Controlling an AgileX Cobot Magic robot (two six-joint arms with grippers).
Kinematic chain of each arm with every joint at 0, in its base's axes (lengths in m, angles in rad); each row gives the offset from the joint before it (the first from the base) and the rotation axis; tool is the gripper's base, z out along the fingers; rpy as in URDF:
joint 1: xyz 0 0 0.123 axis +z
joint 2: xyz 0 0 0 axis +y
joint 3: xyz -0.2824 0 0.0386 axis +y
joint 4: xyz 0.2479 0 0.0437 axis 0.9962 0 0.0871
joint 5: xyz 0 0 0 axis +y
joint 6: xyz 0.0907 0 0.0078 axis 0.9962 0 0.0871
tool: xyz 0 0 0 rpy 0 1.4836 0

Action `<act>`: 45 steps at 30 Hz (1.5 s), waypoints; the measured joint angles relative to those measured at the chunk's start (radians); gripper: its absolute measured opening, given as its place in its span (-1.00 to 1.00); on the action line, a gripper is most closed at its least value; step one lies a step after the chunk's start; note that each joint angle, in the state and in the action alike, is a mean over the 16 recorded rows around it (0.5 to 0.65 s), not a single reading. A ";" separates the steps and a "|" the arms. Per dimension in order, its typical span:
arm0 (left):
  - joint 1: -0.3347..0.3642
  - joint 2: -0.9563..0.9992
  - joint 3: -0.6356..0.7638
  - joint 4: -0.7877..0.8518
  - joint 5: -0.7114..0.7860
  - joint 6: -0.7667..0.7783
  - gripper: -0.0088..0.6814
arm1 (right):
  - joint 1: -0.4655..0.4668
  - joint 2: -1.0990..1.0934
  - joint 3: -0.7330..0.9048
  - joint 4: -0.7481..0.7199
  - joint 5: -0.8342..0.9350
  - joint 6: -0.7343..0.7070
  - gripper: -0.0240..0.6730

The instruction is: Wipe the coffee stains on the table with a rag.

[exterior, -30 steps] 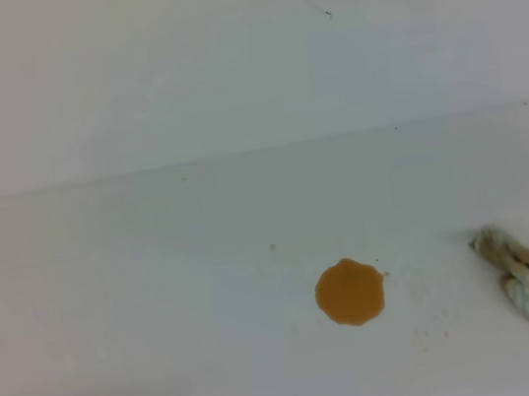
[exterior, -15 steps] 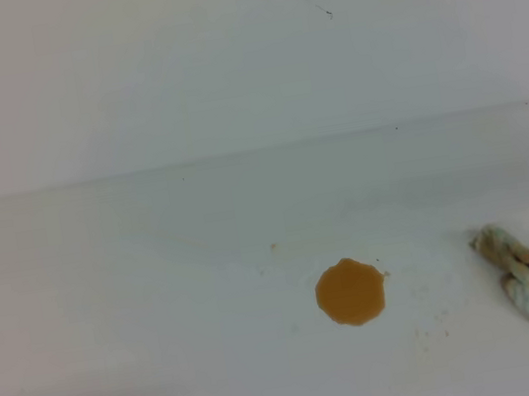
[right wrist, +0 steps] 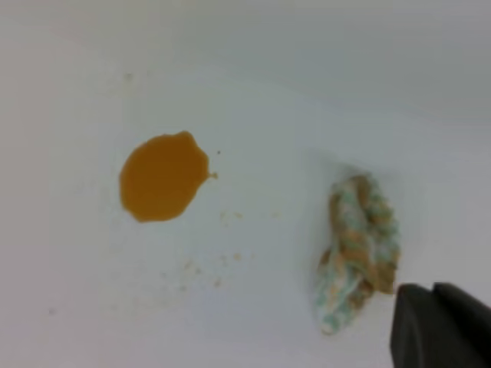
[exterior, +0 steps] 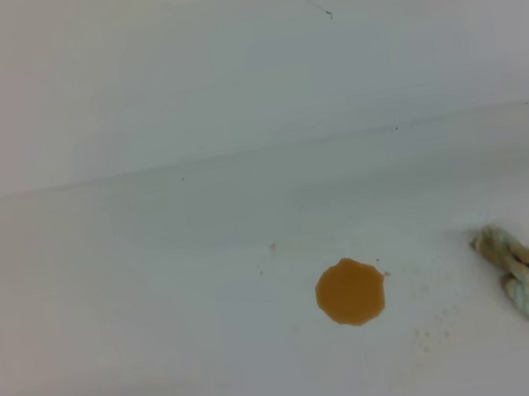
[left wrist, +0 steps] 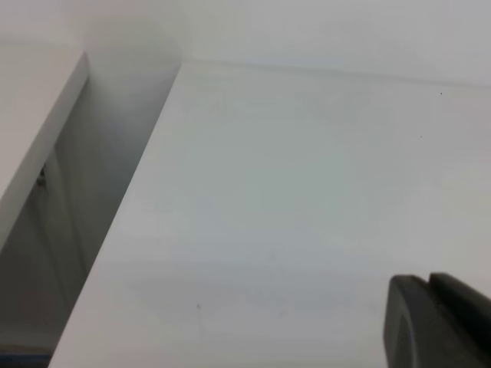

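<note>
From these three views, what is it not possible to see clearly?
- Left end effector: left wrist view, cut off by the corner; open or shut unclear.
- Right end effector: right wrist view, only a dark tip showing, beside the rag.
- Both arms: absent from the high view.
- Faint specks near the coffee stains: too small to identify.

Ext high cam looks down from front over the plain white smooth table [exterior: 108, 281], far out. Right wrist cam sits closer, sharing w/ it the roundish orange-brown coffee blotch [right wrist: 163, 176] and lumpy blue-white, tan-stained cloth wad [right wrist: 357, 249]. Left wrist cam faces the table's bare left edge.
</note>
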 joint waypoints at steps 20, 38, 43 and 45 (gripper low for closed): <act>0.000 0.000 0.000 0.000 0.000 0.000 -0.98 | 0.074 0.256 -0.105 -0.127 -0.004 0.150 -0.25; 0.000 -0.002 0.002 0.000 -0.001 0.000 -0.98 | 0.142 0.513 -0.105 -0.162 -0.135 0.135 0.31; 0.000 -0.002 0.002 0.000 -0.001 0.000 -0.98 | 0.148 0.582 -0.105 -0.178 -0.164 0.148 0.26; 0.000 -0.003 0.002 0.000 -0.001 0.000 -0.98 | 0.149 0.607 -0.105 -0.181 -0.171 0.149 0.20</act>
